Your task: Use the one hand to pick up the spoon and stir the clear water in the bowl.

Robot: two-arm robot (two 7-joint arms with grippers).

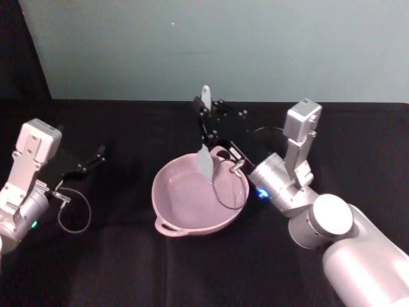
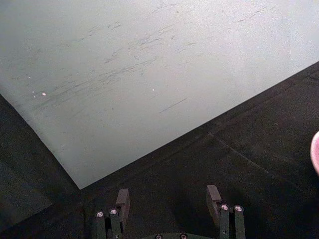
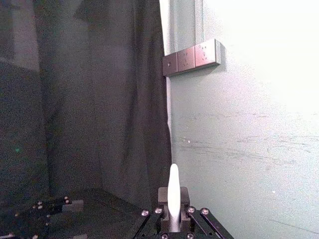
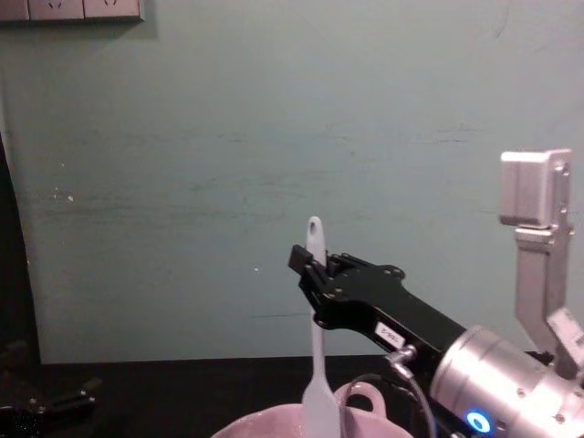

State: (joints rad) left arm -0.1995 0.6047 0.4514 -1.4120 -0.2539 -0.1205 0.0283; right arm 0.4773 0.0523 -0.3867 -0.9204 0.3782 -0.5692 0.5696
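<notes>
Right gripper (image 4: 315, 266) pinching spoon (image 4: 317, 365), blade in bowl (image 1: 192, 225), left gripper (image 2: 168, 195) spread

A broad table draped in matte black cloth (image 1: 121, 268) is carrying a wide, glossy, pale pink bowl with small loop handles at its rim (image 1: 198, 228). The bowl is sitting upright directly on the cloth, near the middle of the table, and is holding clear water (image 1: 185, 192). The dark cloth is spreading out around it to the left, right and front.

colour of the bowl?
Pale pink, glossy. The bowl shows best in the head view, below the spoon held by the right gripper.
</notes>
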